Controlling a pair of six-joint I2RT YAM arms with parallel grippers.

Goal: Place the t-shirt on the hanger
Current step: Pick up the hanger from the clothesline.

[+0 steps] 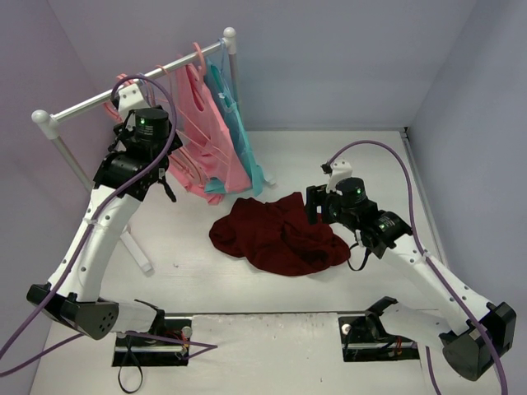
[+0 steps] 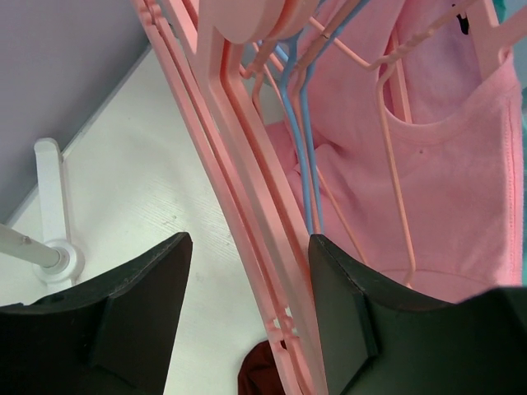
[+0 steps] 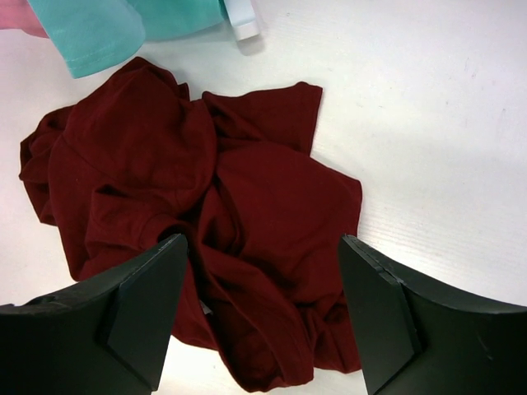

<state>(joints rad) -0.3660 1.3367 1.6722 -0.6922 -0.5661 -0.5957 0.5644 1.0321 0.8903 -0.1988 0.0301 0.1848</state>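
Softly crumpled maroon fabric t-shirt (image 1: 278,233); thin, curved salmon plastic hanger (image 2: 240,206).

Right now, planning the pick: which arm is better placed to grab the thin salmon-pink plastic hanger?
Left: the left gripper, open, straddles the thin salmon-pink plastic hanger at the rack; the right gripper hangs open over the dark maroon t-shirt.
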